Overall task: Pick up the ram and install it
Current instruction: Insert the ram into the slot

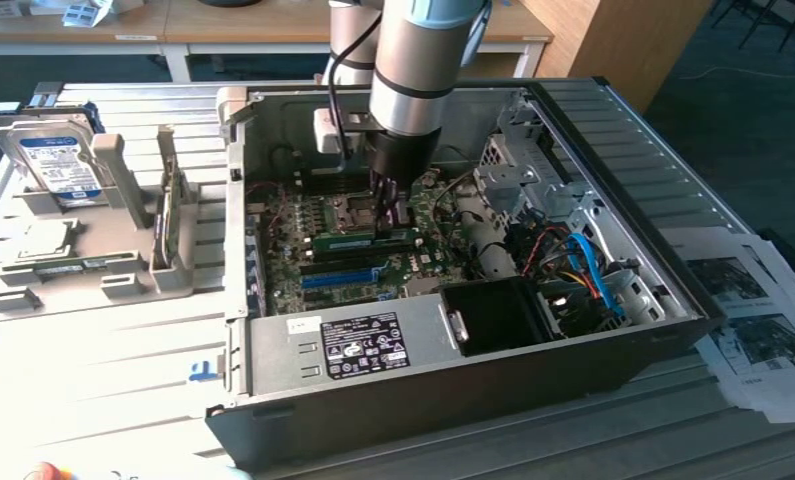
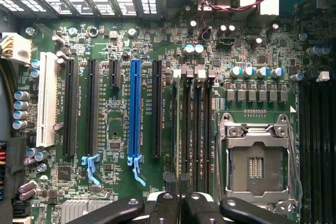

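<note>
The ram (image 1: 365, 238), a narrow green stick with a white sticker, stands on its long edge over the motherboard (image 1: 357, 265) inside the open computer case (image 1: 637, 160). My gripper (image 1: 394, 218) comes straight down from above and is shut on the ram's top edge. In the wrist view the ram (image 2: 176, 129) appears edge-on as a thin line along the black memory slots (image 2: 195, 129), right beside the empty processor socket (image 2: 255, 166). The gripper (image 2: 179, 203) has its fingers pressed together on that edge. Whether the ram sits fully in a slot I cannot tell.
A grey parts tray (image 1: 117, 280) on the exterior view's left holds a silver hard drive (image 1: 53, 160) and a square processor chip (image 1: 44, 240). Cables (image 1: 591, 265) and a black plastic housing (image 1: 504, 315) fill the case's near side. Papers (image 1: 757, 330) lie at the exterior view's right.
</note>
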You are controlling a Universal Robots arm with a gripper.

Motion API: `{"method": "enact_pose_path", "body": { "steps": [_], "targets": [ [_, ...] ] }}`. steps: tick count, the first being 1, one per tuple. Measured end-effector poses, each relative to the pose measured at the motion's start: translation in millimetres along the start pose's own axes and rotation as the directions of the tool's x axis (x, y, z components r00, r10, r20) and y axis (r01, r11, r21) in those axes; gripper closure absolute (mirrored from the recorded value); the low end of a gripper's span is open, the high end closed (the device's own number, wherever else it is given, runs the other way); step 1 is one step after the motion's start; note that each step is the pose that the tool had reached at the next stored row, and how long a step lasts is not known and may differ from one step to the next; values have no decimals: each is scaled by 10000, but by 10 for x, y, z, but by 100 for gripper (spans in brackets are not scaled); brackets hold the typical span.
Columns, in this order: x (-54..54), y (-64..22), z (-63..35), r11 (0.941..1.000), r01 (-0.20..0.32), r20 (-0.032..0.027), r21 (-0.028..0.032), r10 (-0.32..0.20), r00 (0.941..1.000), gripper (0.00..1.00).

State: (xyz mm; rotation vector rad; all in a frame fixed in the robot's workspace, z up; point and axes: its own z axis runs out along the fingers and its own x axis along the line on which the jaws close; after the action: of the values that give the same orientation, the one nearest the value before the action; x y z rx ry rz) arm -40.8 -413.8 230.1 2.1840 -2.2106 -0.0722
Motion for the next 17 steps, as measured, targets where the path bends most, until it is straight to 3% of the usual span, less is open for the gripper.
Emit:
{"method": "enact_pose_path", "body": {
  "steps": [17],
  "targets": [
    [0, -16, 1, 10000, -2, 1, 0, 2, 10000, 88]
  ]
}}
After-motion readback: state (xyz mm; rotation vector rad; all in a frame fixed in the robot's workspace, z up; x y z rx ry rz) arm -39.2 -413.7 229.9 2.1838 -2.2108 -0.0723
